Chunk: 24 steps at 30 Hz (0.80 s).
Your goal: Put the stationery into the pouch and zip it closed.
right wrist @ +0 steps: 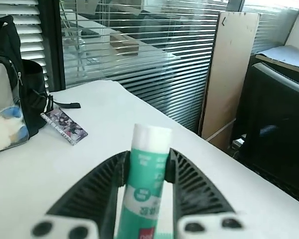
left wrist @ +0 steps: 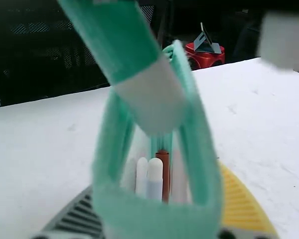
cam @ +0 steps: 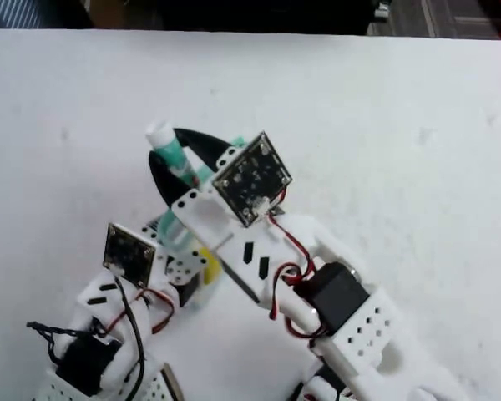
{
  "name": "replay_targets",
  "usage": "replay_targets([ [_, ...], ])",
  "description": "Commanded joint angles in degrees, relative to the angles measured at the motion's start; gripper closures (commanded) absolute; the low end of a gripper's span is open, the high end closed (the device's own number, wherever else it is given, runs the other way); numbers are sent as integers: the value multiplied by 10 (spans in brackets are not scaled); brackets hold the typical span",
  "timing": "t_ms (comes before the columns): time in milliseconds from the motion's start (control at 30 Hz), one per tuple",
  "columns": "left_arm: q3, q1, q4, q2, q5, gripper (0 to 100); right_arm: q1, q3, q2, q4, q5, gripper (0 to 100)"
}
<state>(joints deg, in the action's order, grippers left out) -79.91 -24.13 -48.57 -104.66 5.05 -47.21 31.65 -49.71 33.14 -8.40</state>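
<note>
White tbl (cam: pixel 384 109) w/ bag (right wrist: pixel 10 84), card (right wrist: pixel 64 126)

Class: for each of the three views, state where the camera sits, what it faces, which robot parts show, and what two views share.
High view: fixed above, looking down on the table; left arm and right arm show.
Left wrist view: on the left arm, facing the pouch mouth; left gripper shows, grey and yellow.
Right wrist view: on the right arm, facing across the table towards blinds; right gripper clamps the glue stick.
Shared: all show the glue stick.
</note>
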Motion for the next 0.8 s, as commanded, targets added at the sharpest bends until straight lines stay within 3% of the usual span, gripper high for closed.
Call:
replay_targets([
  [0, 0, -1, -2, 0, 5, 758, -7, -1, -25, 27, -4, 981],
  [200, 0, -1, -3, 0, 5, 759, 8, -1, -88, 130, -5, 981],
  [367, 2, -1, -4, 0, 5, 759, 57, 0, -109, 141, -5, 981],
  [600, 2, 0, -4, 0, 5, 759, 63, 0, -114, 172, -6, 981],
  [767, 2, 7, -4, 0, 5, 759, 59, 0, -115, 218, -64, 981],
])
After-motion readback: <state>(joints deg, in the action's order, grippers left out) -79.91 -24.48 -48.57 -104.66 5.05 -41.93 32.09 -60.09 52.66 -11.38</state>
